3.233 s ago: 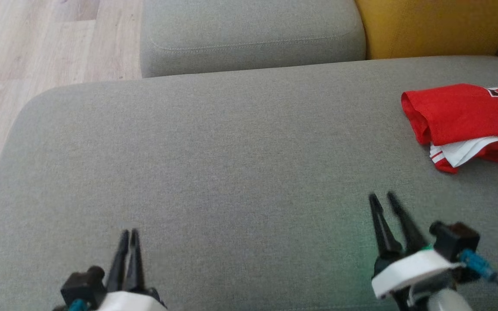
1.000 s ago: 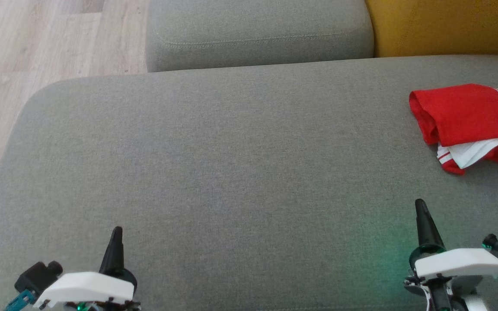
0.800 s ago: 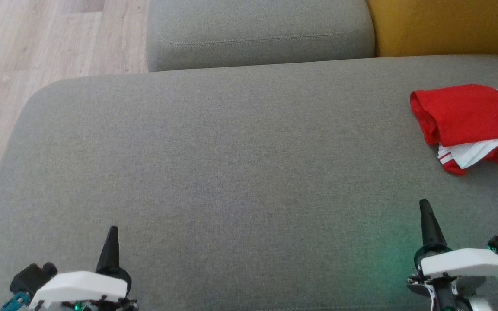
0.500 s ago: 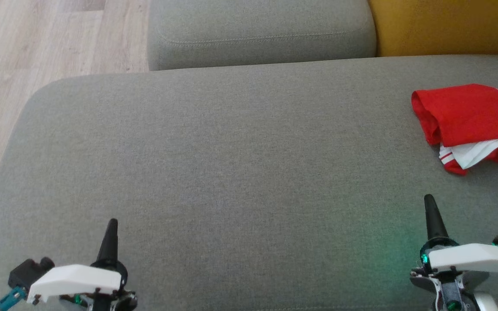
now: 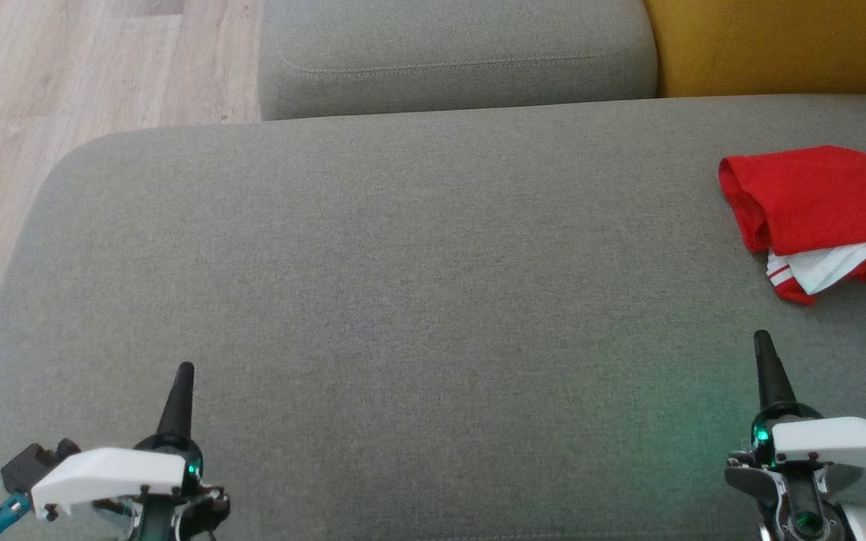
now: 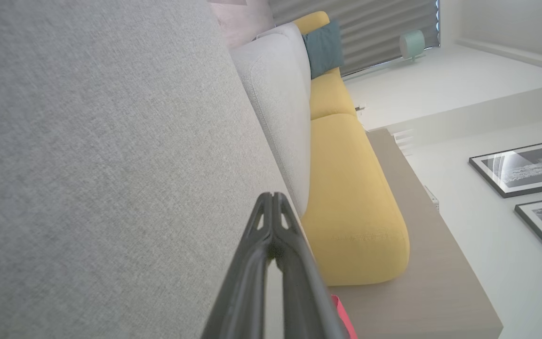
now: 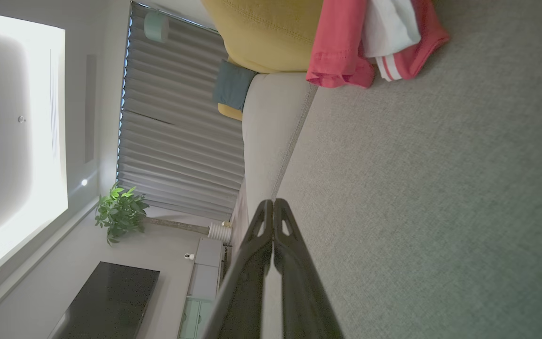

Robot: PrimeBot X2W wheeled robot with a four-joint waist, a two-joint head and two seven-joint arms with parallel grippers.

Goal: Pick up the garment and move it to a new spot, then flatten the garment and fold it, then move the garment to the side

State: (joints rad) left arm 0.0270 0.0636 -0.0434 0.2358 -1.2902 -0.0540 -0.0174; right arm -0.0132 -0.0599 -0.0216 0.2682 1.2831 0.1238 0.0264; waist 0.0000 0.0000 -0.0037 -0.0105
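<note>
The garment (image 5: 824, 207) is red with white parts, folded into a small bundle at the right edge of the grey sofa seat (image 5: 403, 300). The right wrist view shows the garment (image 7: 346, 42) at the top, lying against the yellow cushion. My right gripper (image 5: 762, 340) (image 7: 273, 202) hovers low over the seat, nearer than the bundle, fingertips pressed together and empty. Far to the left, my left gripper (image 5: 184, 370) (image 6: 272, 195) is likewise shut on nothing above bare fabric.
A grey back cushion (image 5: 448, 52) and a yellow cushion (image 5: 771, 45) line the far edge of the seat. Wooden floor (image 5: 65, 90) lies beyond the seat's left rounded corner. A dark screen (image 7: 106, 301) and a potted plant (image 7: 120, 212) stand across the room.
Both grippers have rolled onto their sides and spread apart since the oldest frame, when the right one stood open. Over the last second both tips crept slightly forward; the garment stays put.
</note>
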